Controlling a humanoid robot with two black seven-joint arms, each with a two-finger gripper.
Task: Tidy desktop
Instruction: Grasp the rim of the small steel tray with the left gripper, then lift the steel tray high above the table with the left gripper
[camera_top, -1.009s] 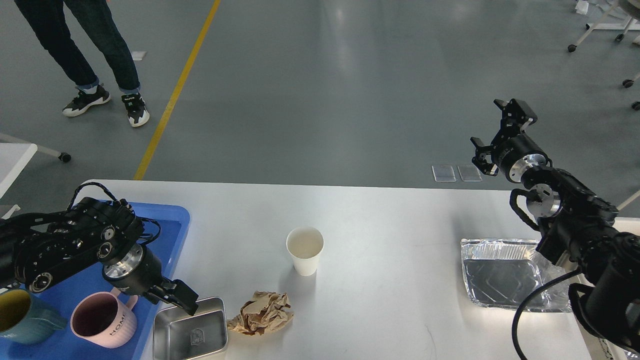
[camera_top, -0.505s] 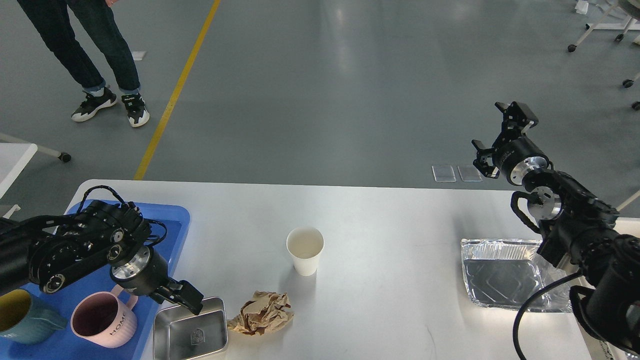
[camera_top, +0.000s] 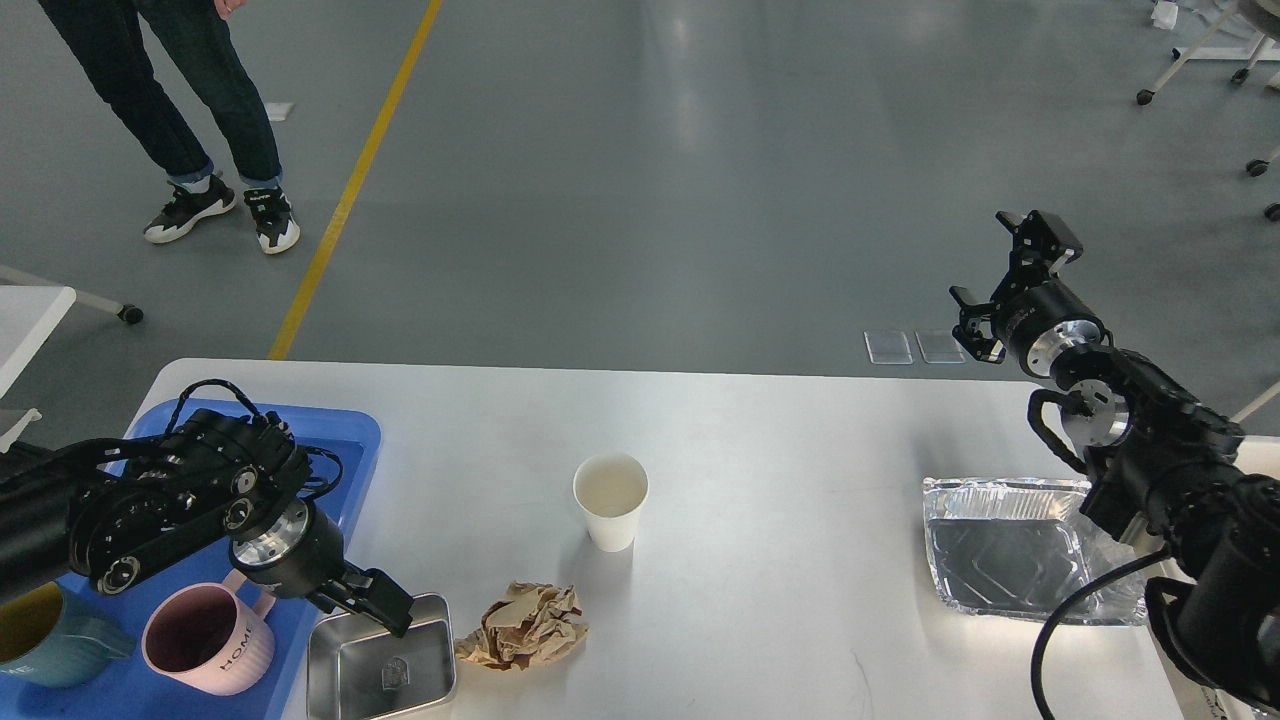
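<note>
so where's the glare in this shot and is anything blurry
Head view: glare falls on the foil tray and the desktop beside it, with a pale streak on the floor; the cup casts only a soft shadow; everything is sharp, though the left gripper is dark and hard to read.

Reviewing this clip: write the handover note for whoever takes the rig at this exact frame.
Left end effector: low over the back left corner of the steel tin; grip state cannot be told.
Right end effector: open, raised off the far right of the desktop, holding nothing.
On the blue tray: pink mug and teal mug.
Left on the desktop: steel tin, crumpled brown paper, paper cup, foil tray.
</note>
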